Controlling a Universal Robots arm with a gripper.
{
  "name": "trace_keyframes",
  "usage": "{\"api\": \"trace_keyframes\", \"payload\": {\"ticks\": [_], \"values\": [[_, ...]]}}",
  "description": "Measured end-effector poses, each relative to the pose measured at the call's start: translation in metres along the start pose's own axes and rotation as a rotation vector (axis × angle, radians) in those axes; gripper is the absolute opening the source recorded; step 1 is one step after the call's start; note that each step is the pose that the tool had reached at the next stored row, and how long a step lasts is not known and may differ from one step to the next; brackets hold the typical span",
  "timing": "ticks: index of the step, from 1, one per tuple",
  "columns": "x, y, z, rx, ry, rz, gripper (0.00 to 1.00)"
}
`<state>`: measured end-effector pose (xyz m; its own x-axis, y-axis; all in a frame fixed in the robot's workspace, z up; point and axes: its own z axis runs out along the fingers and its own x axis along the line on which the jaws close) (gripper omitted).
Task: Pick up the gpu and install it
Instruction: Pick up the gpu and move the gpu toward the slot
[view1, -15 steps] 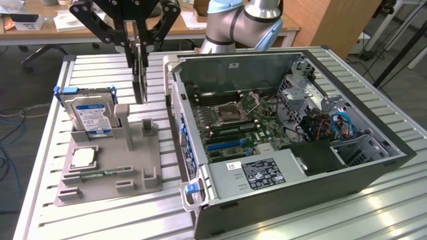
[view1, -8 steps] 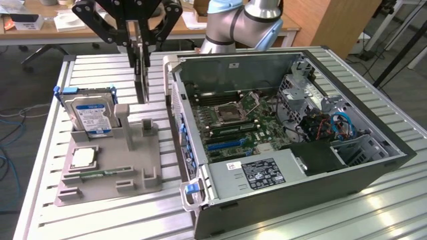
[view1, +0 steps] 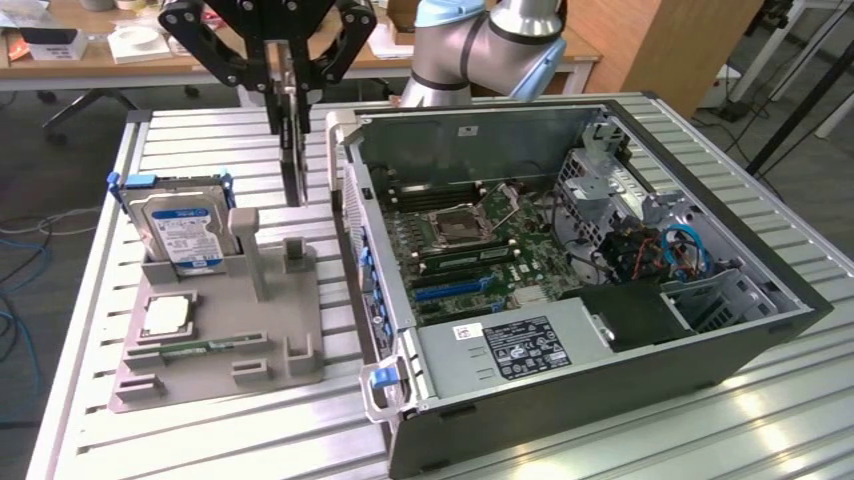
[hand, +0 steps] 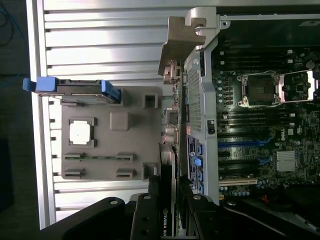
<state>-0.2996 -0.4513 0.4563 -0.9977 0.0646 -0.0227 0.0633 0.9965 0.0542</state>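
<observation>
gpu (view1: 290, 165) hangs upright, clamped between the jaws of the gripper (view1: 291, 82)

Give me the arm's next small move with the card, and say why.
Probably shift the gripper toward the exterior view's right, over the wall of the open computer case. It is shut on the gpu, which hangs upright outside that wall, between it and the grey holder tray. The blue expansion slot lies inside the case, further right.
</observation>
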Motion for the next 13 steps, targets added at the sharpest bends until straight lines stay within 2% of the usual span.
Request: {"api": "trace_keyframes", "payload": {"ticks": [13], "values": [[-0.011, 0.0007, 0.0003, 0.0001, 0.0000, 0.000, 0.27]]}}
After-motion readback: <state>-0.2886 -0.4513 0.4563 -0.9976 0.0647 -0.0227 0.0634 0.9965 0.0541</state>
